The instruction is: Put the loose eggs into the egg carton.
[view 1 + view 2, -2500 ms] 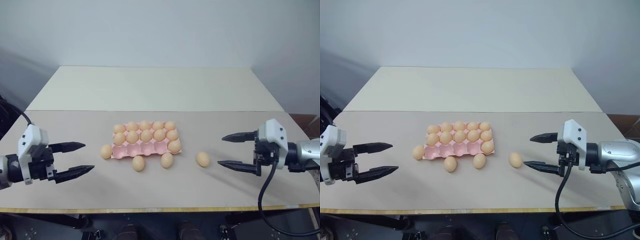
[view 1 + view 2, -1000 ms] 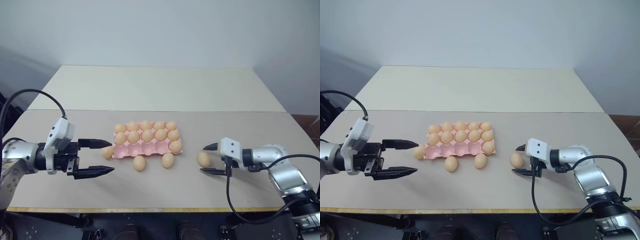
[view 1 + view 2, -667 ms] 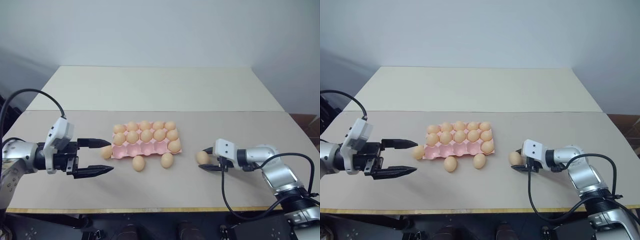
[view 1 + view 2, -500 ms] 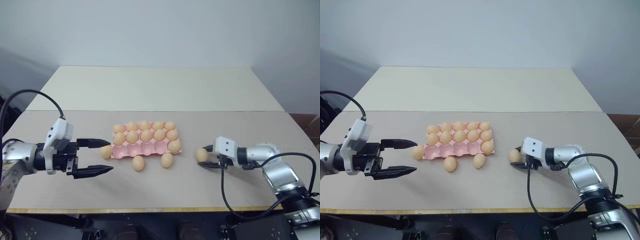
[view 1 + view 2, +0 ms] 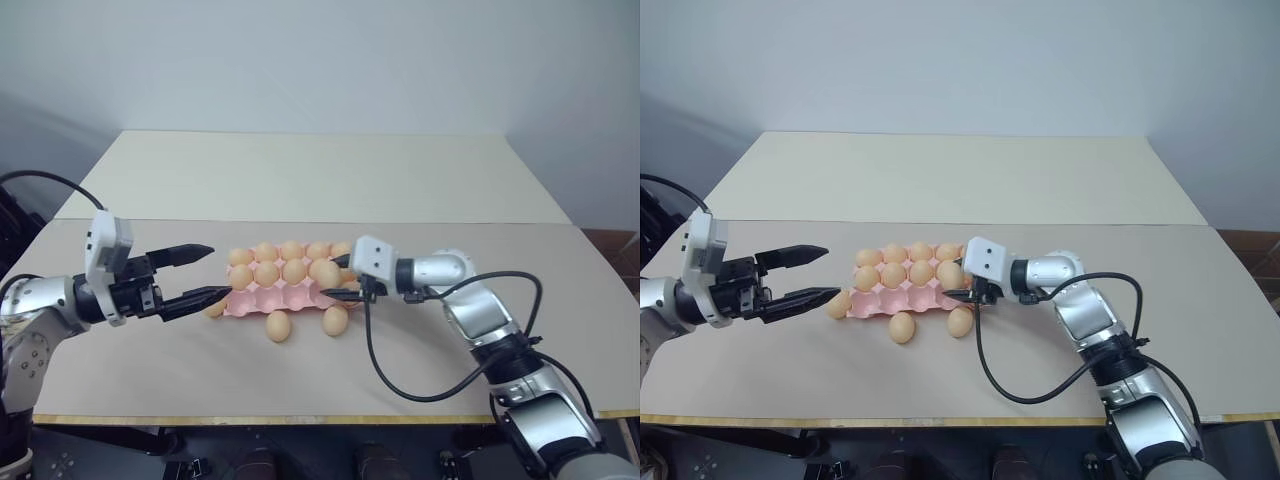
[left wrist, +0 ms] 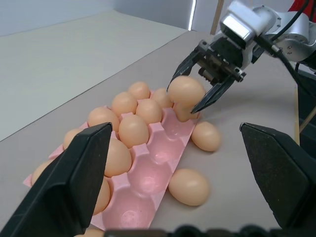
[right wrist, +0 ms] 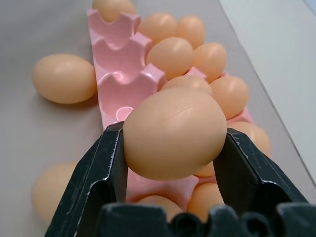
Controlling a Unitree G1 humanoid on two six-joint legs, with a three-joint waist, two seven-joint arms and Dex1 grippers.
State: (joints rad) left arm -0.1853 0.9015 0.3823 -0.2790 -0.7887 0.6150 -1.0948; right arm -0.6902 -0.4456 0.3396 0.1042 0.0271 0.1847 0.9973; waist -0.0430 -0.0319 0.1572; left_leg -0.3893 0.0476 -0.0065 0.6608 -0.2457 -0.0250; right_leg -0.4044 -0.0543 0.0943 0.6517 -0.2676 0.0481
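Observation:
The pink egg carton (image 5: 285,296) lies mid-table, its two far rows full of eggs and several front cups bare. My right gripper (image 5: 331,279) is shut on a loose egg (image 7: 174,133), held just above the carton's right end. Two more loose eggs (image 5: 279,326) (image 5: 336,320) lie on the table in front of the carton. Another loose egg (image 5: 839,304) rests at its left end. My left gripper (image 5: 222,270) hovers open beside that left end, nothing between its fingers (image 6: 69,182).
The carton sits on a beige table (image 5: 150,370) with a lighter table (image 5: 300,175) butted against its far side. Bare surface lies right of my right arm and along the front edge. Black cables trail from both wrists.
My right gripper shut on the rightmost loose egg, lifted it and carried it left to the carton's right end. My left gripper rose slightly and turned toward the carton.

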